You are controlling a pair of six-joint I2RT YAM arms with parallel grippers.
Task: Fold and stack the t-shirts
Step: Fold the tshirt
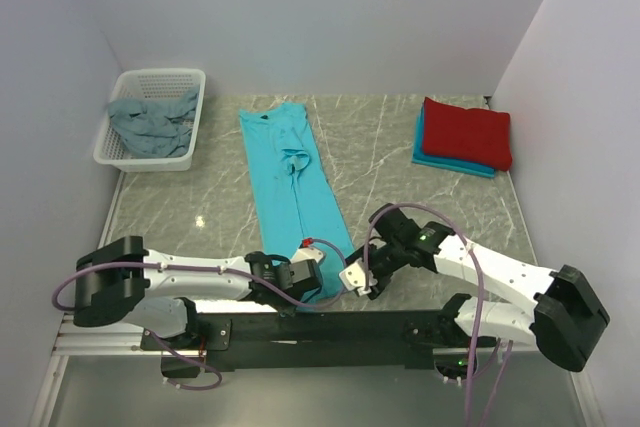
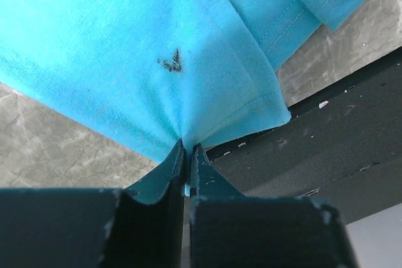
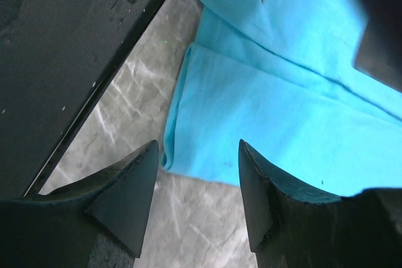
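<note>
My left gripper [image 2: 187,155] pinches the near hem of the turquoise t-shirt [image 2: 113,42]; my right gripper [image 3: 196,152] hangs spread, the shirt's edge just beyond its tips.

basket [image 1: 196,115]: white, far-left corner | table [image 1: 380,147]: grey marble | rail [image 1: 330,328]: black, near edge

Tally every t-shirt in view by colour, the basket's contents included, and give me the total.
Red: 1, the red t-shirt, folded, at the far right
Turquoise: 2, the folded turquoise t-shirt beneath it and the long turquoise t-shirt laid out mid-table
Grey-blue: 1, the grey-blue t-shirt, crumpled in the white basket
Total: 4
</note>
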